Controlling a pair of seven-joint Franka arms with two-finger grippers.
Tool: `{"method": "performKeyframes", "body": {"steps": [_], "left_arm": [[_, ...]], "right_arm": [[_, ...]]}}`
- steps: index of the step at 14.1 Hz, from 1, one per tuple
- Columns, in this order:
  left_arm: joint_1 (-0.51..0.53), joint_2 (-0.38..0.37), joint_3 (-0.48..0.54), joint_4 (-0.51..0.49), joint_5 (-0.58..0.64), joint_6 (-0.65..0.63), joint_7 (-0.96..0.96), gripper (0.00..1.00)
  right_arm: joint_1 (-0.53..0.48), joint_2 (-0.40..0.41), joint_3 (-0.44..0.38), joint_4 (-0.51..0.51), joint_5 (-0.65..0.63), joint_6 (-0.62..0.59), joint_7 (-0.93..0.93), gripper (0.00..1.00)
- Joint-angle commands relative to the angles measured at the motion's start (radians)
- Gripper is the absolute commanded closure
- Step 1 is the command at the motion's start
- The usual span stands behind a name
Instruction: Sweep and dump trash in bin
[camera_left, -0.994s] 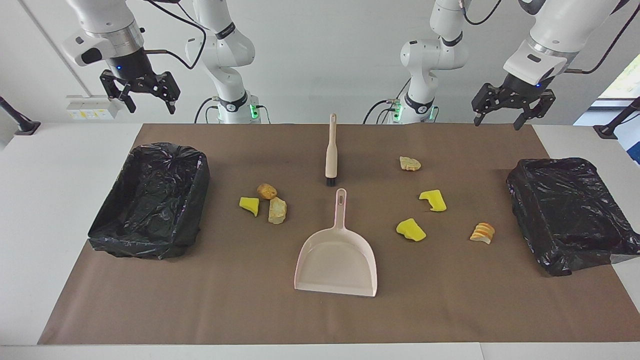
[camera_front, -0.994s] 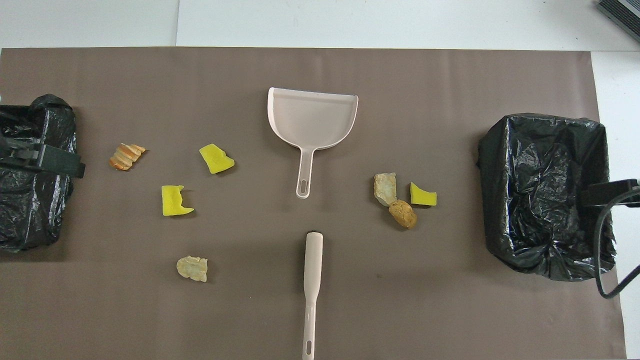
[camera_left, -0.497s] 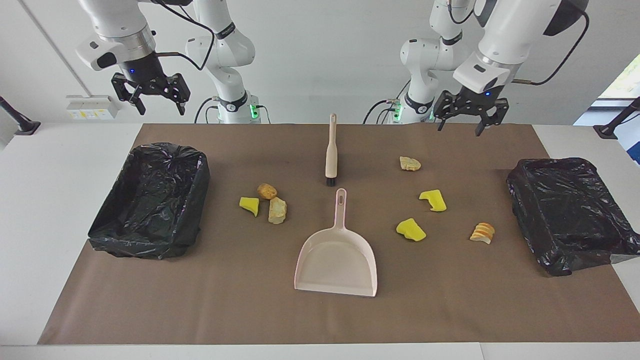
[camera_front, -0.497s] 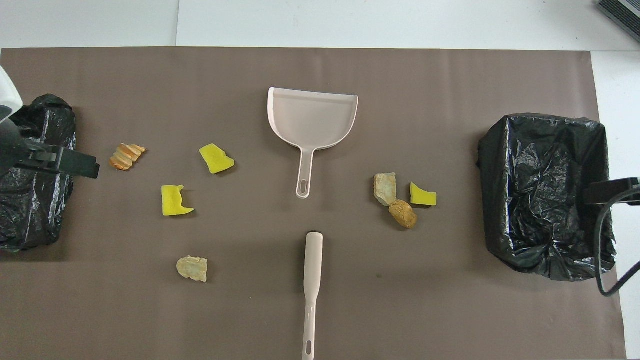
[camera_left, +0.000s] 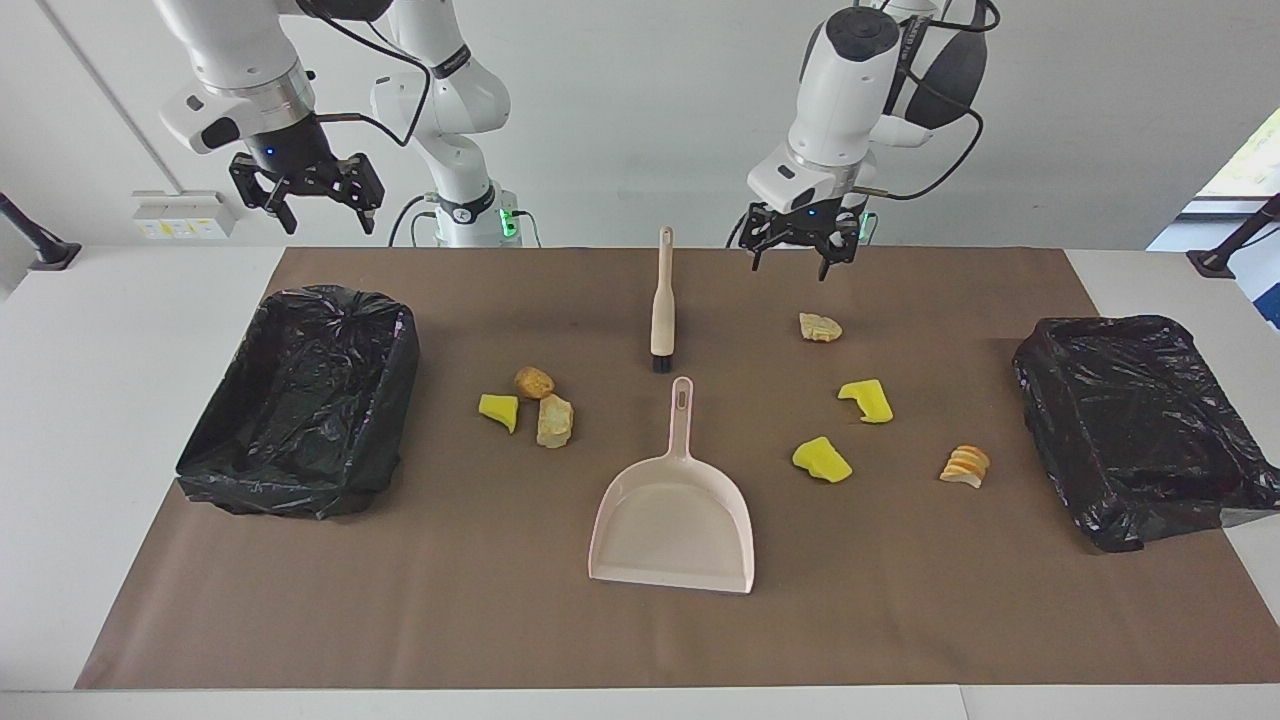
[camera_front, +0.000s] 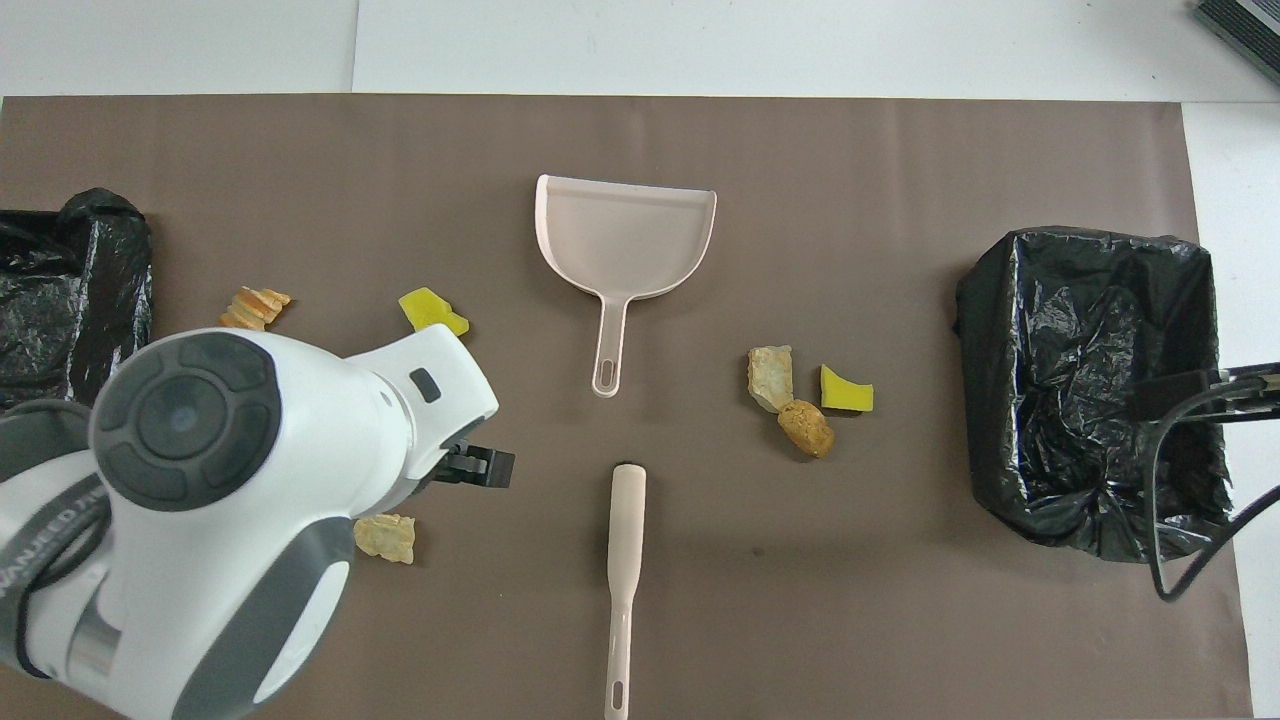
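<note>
The left end effector (camera_left: 797, 252), open and empty, is hovering over the mat, with the brush (camera_left: 662, 300) lying at its nine o'clock in the facing view, long axis pointing twelve-to-six.

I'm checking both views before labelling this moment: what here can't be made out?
- Overhead view: the left arm covers one yellow chunk, seen only in the facing view, and part of the tan lump.
- Overhead view: the bin at the left arm's end is cut off by the edge.
- Overhead view: the brush bristles are hidden under its handle.
</note>
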Motion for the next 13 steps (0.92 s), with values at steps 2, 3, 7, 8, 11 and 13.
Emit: {"method": "performKeyframes", "body": {"steps": [2,3,7,8,11,13], "left_arm": [[-0.159,-0.083,0.018,-0.186,-0.001,0.106,-0.113,0.0],[-0.209,-0.08,0.018,-0.223,-0.002,0.13,-0.138,0.0],[-0.407,-0.045,0.018,-0.393,-0.011,0.375,-0.389,0.0],[-0.464,-0.021,0.018,-0.425,-0.012,0.433,-0.426,0.0],[-0.496,0.001,0.02,-0.441,-0.012,0.452,-0.417,0.0],[-0.506,0.012,0.02,-0.453,-0.012,0.452,-0.429,0.02]], "right_arm": [[-0.013,0.007,0.004,-0.025,0.001,-0.001,-0.001,0.0],[-0.013,0.021,0.004,-0.026,0.0,0.007,-0.001,0.0],[-0.016,0.089,0.004,-0.029,-0.006,0.054,-0.001,0.0],[-0.015,0.121,0.004,-0.031,-0.007,0.082,0.0,0.0],[-0.01,0.179,0.005,-0.031,-0.042,0.166,0.0,0.0],[0.01,0.207,0.008,-0.022,-0.039,0.183,0.058,0.0]]}}
